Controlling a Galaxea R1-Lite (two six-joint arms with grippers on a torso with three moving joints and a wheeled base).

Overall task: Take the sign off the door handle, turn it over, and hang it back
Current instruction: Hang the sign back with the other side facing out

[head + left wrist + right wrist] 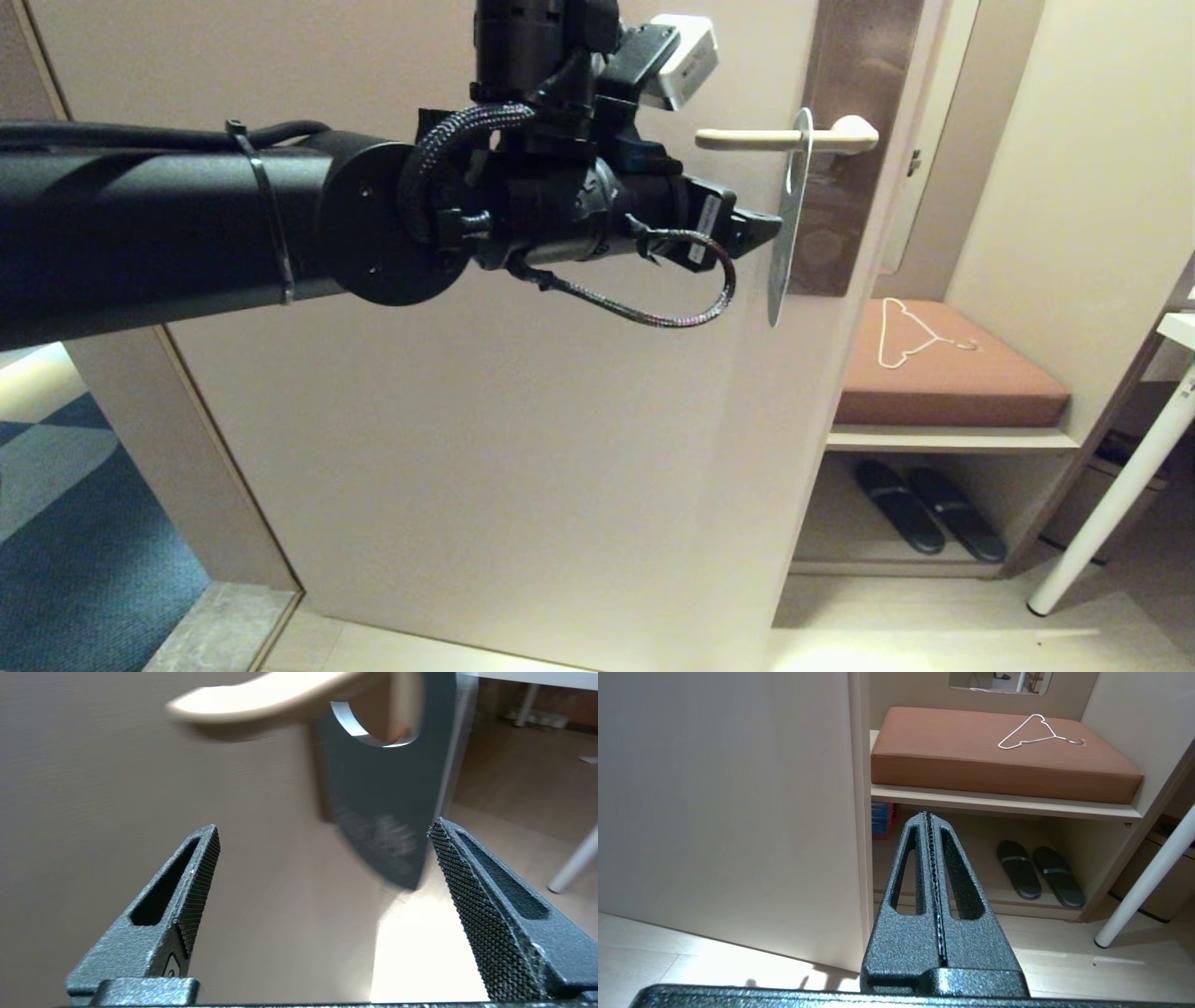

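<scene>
Backing away from the sign [790,219], hung on the handle [756,139]. Left hand [322,858] wide, just before it. Next: pull back, leave sign hanging. Right hand [930,858] closed, empty, low.

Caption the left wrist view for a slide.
Left gripper, jaws open, backs away from the sign hanging on the door handle.

The left arm [168,233] extends horizontally across the head view, forearm level, wrist straight. The left gripper [770,224] points forward at the end of it — jaws spread wide apart, nothing between the fingers [198,891]. The textured inner pads face each other across the gap. The right gripper [930,816] is outside the head view; its own wrist camera shows it about level — fingers pressed together, empty.
</scene>
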